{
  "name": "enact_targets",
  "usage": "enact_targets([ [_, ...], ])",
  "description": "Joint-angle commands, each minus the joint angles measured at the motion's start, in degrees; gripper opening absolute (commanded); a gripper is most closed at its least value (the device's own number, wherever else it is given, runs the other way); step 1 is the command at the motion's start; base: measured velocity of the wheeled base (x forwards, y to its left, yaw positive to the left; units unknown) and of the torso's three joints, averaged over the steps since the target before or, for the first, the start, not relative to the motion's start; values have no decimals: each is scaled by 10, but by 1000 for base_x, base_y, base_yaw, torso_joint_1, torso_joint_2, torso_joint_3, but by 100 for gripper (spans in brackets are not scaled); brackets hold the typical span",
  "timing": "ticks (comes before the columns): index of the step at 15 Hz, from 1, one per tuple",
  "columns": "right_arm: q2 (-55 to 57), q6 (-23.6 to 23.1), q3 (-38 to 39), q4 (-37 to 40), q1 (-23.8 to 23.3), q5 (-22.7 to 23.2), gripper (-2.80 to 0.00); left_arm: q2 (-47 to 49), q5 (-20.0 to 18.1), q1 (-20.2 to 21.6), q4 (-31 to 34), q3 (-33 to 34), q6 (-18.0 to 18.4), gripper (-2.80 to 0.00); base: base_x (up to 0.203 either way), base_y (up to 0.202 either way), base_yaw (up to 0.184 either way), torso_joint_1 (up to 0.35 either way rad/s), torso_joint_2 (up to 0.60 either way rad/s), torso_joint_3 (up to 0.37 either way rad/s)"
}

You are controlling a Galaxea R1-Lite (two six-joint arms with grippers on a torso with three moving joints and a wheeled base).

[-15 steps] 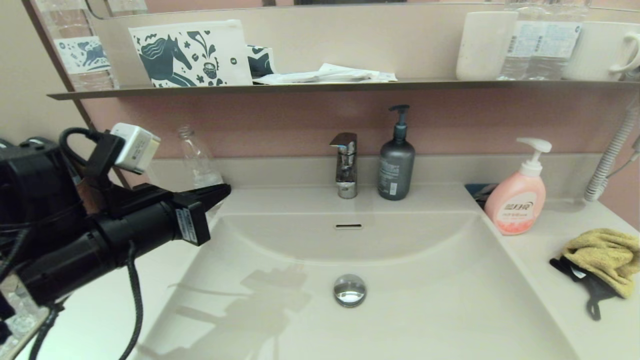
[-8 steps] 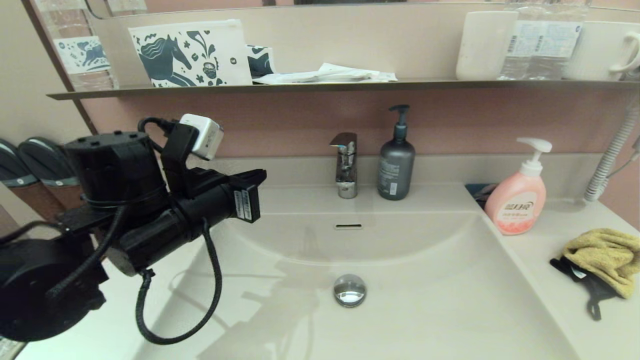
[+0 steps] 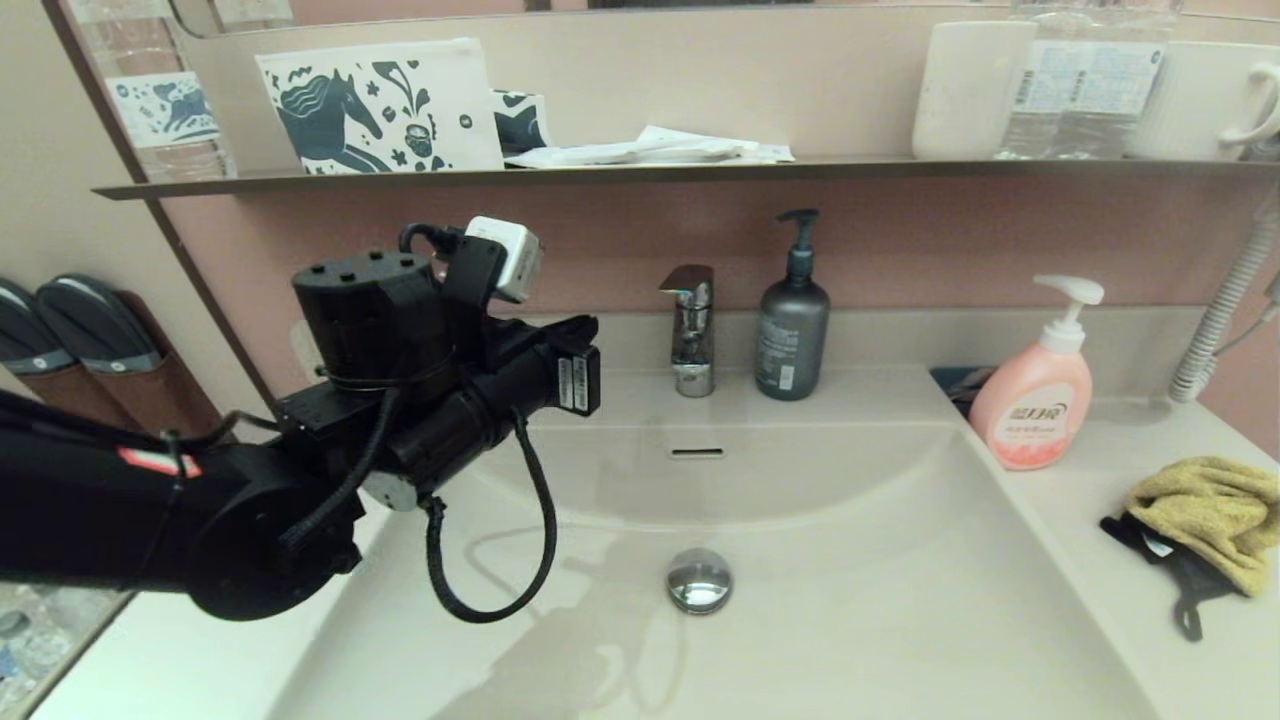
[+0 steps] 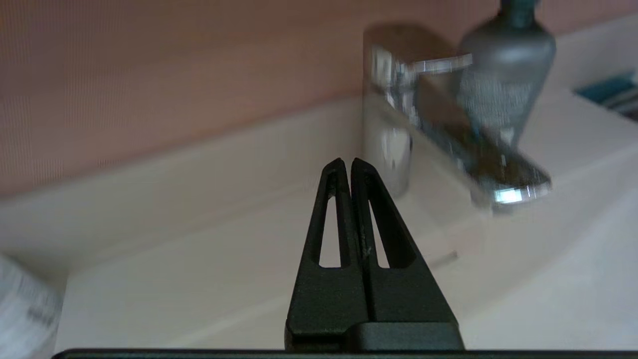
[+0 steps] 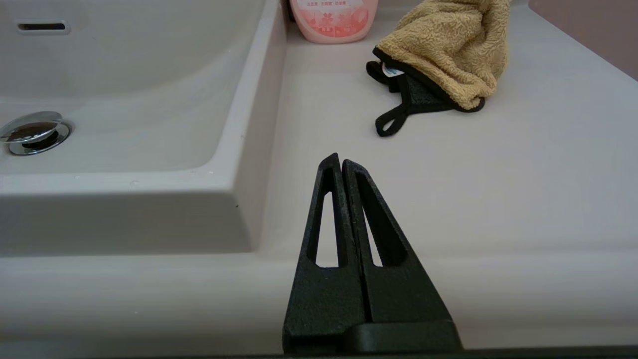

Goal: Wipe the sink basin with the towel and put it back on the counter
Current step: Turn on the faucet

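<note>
The mustard-yellow towel (image 3: 1212, 510) with black edging lies crumpled on the counter (image 3: 1120, 560) at the right of the sink basin (image 3: 830, 640); it also shows in the right wrist view as the towel (image 5: 451, 50). My left gripper (image 3: 590, 330) hangs shut and empty above the basin's back left corner, pointing toward the tap; in its wrist view the left gripper (image 4: 346, 162) has both fingers pressed together. My right gripper (image 5: 339, 159) is shut and empty, low over the counter's front edge, well short of the towel. It is out of the head view.
A chrome tap (image 3: 690, 330) and a grey pump bottle (image 3: 792, 320) stand behind the basin. A pink soap bottle (image 3: 1035, 400) stands on the counter between basin and towel. The drain plug (image 3: 699, 580) sits mid-basin. A dark shelf (image 3: 640, 175) with cups and a pouch runs above.
My left arm has swung rightward from the left counter to over the basin's back left corner. The towel has not moved.
</note>
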Motion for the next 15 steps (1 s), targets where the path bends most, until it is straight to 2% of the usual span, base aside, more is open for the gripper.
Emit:
enact_targets([
  [1,1,0,0,0,0,0,-280,41,8,-3,-28,-21,13,-280,0,0,0,0,0,0],
  [3,1,0,0,0,0,0,-280,71,31,-4,-55,-42,19,-280,0,0,0,0,0,0],
  [9,1,0,0,0,0,0,-280,112,39,-18,-57,-97,23,-280,0,0,0,0,0,0],
  [11,1,0,0,0,0,0,-280,124,45,-23,-57,-108,47,-280,0,0,0,0,0,0],
  [15,1,0,0,0,0,0,-280,140,46,-30,-56,-132,50,-280,0,0,0,0,0,0],
])
